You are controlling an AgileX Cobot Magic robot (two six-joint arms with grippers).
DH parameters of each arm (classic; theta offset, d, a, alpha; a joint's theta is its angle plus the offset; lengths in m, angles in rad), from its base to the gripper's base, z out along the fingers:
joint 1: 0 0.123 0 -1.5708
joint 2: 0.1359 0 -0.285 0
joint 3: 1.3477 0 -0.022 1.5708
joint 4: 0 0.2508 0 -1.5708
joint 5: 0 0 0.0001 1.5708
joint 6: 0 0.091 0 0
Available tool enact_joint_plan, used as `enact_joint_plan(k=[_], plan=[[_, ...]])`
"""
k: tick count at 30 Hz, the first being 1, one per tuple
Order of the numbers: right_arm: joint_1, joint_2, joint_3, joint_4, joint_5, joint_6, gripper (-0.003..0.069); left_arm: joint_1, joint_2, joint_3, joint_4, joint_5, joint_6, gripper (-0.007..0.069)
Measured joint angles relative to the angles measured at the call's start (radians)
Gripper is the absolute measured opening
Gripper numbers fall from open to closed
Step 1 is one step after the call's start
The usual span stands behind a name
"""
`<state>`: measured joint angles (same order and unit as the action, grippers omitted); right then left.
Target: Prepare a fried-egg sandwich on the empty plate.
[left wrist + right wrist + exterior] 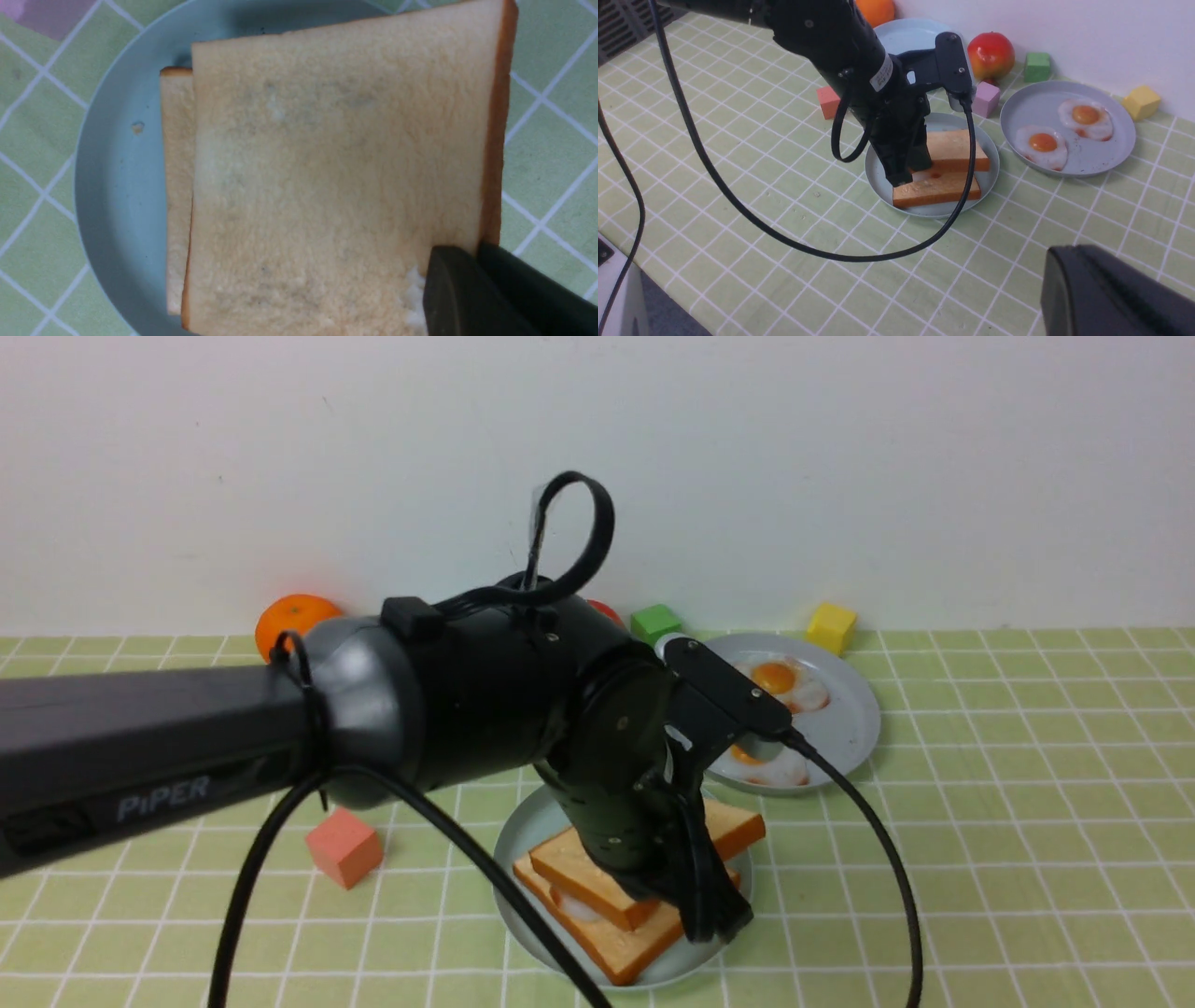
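The pale teal plate (521, 840) holds two toast slices. The lower slice (616, 947) lies flat. The upper slice (597, 882) lies askew on it, with a bit of egg white (571, 905) between them. My left gripper (711, 919) comes down from above and is shut on the upper slice's edge. In the left wrist view the upper slice (336, 177) covers most of the lower slice (176, 186) and the plate (117, 186); the gripper (472, 249) pinches its crust. My right gripper (1069, 254) is shut and empty above the cloth, out of the front view.
A grey plate (845, 723) with two oval fried eggs (780, 681) stands behind to the right. A sky-blue plate (906, 35), an orange (294, 621), a red apple (991, 53) and green (655, 622), yellow (831, 627), pink (986, 99) and salmon (345, 847) cubes lie around.
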<state>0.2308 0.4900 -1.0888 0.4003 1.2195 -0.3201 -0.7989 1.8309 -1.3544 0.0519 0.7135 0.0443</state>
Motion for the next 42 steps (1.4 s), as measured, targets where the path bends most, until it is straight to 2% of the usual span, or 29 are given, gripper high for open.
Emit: enact_joint_plan(k=[9, 18, 21, 25, 26, 28, 33, 35, 38, 41, 42], plan=[[0.0, -0.003, 0.038, 0.0, 0.001, 0.001, 0.0015, 0.0, 0.022, 0.0, 0.063, 0.002, 0.0, 0.0009], [0.0, -0.003, 0.038, 0.0, -0.022, 0.001, 0.0017, 0.0, 0.022, 0.0, 0.033, 0.012, 0.0, 0.0017], [0.0, -0.003, 0.038, 0.0, -0.026, 0.001, 0.0017, 0.0, 0.022, 0.0, 0.027, 0.024, 0.0, 0.0059], [0.0, -0.003, 0.038, 0.0, -0.035, 0.001, 0.002, 0.0, 0.022, 0.0, 0.017, 0.035, 0.0, 0.0179], [0.0, -0.003, 0.038, 0.0, -0.035, 0.001, 0.002, 0.0, 0.022, 0.0, 0.017, 0.035, 0.0, 0.0185], [0.0, -0.003, 0.038, 0.0, -0.04, 0.001, 0.0022, 0.0, 0.022, 0.0, 0.002, 0.036, 0.0, 0.0272], [0.0, -0.003, 0.038, 0.0, -0.041, 0.001, 0.0027, 0.0, 0.02, 0.0, -0.017, 0.039, 0.0, 0.034], [0.0, -0.003, 0.038, 0.0, -0.041, 0.001, 0.0028, 0.0, 0.002, -0.007, -0.033, 0.053, -0.01, 0.0333], [0.0, -0.003, 0.038, -0.005, -0.041, 0.001, 0.003, 0.0, -0.05, -0.02, -0.039, 0.064, -0.026, 0.0275], [0.0, -0.003, 0.038, -0.021, -0.041, 0.001, 0.0031, 0.0, -0.217, -0.03, -0.04, 0.063, -0.044, 0.0108], [0.0, -0.003, 0.038, -0.022, -0.041, 0.001, 0.0031, 0.0, -0.228, -0.03, -0.04, 0.063, -0.044, 0.0097]])
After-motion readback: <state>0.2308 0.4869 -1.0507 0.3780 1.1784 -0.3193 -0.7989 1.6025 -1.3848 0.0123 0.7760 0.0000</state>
